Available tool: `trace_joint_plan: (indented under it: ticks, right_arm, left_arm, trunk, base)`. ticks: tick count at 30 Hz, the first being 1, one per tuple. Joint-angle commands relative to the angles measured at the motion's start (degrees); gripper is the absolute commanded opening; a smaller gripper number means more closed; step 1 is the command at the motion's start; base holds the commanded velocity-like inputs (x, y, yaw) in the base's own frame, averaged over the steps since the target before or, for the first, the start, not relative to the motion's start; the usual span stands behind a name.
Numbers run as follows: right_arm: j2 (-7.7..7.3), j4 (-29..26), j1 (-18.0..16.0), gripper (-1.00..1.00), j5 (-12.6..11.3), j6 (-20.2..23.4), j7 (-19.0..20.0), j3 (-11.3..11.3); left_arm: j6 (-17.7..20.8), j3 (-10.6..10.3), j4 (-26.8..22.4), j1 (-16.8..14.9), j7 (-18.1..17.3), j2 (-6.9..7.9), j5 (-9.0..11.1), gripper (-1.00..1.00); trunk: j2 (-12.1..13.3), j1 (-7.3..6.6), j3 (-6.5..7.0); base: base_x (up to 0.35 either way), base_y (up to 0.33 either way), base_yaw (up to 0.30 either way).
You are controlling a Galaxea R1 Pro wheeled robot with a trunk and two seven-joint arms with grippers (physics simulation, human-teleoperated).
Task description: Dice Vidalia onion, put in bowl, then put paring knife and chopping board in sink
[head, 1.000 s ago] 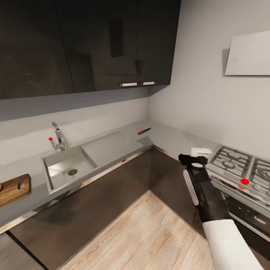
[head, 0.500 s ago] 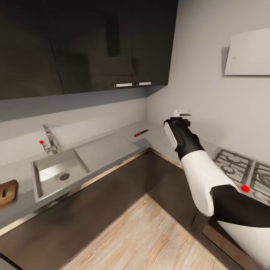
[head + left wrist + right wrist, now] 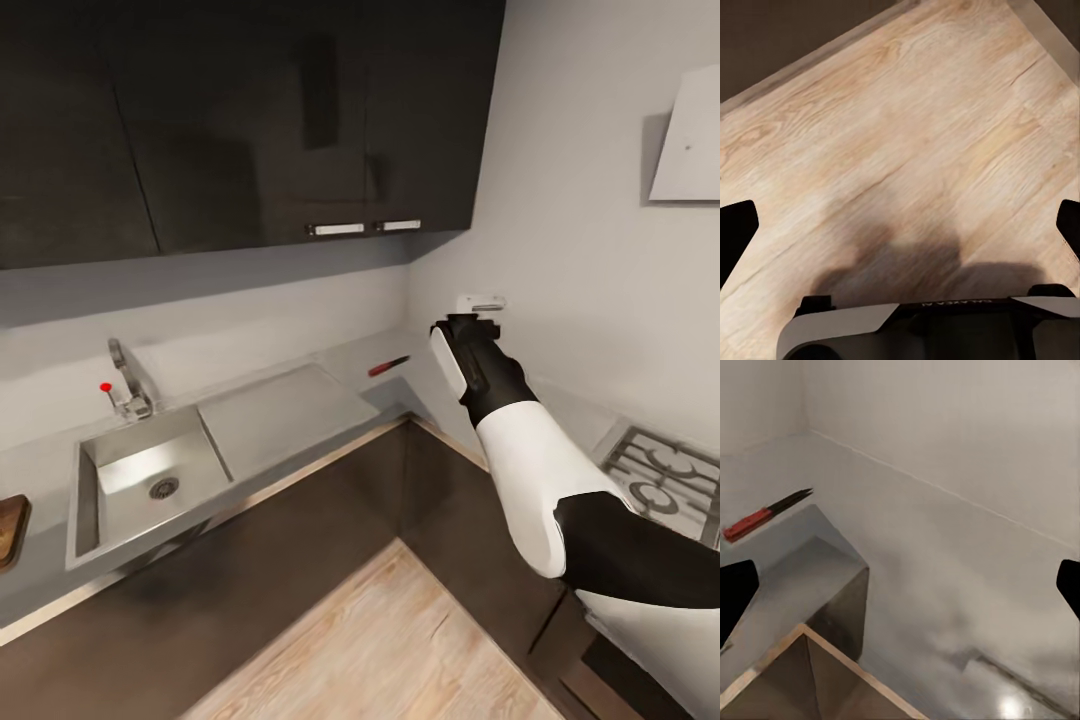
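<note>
The paring knife [image 3: 388, 366] lies flat on the countertop [image 3: 330, 352] in the far corner, right of the sink [image 3: 145, 480], with its red handle toward the sink. The chopping board [image 3: 10, 530] is only a sliver at the left edge, since the camera has moved closer to the counter. The right gripper [image 3: 480, 304] stays raised right of the knife, fingers wide apart and empty. The left gripper [image 3: 900, 217] is spread wide over the wooden floor [image 3: 907, 135], holding nothing.

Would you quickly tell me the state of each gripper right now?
Left gripper: open, holding nothing, above the wooden floor.
Right gripper: open, holding nothing, raised over the countertop corner.
</note>
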Motion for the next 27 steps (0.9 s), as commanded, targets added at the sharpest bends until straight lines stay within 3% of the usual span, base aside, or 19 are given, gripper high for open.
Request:
trace_joint_plan:
  ticks: [1, 15, 27]
  right_arm:
    - [0.00, 0.0, -0.1, 1.00, -0.2, 0.3, -0.4, 0.1]
    - [0.00, 0.9, 0.0, 1.00, -0.2, 0.2, -0.3, 0.1]
    - [0.00, 1.4, 0.0, 1.00, -0.2, 0.2, -0.2, 0.1]
  left_arm:
    - [-0.2, -0.2, 0.0, -0.1, -0.2, 0.03, 0.6, 1.00]
    - [-0.1, -0.2, 0.0, -0.1, -0.2, 0.03, 0.6, 1.00]
    - [-0.2, -0.2, 0.0, -0.1, -0.2, 0.03, 0.6, 1.00]
  trunk:
    - [-0.1, 0.06, -0.14]
    - [-0.1, 0.06, -0.78]
    - [-0.1, 0.06, -1.22]
  base:
    - [0.308, -0.133, 0.261]
    - [0.269, -0.184, 0.213]
    - [0.116, -0.259, 0.245]
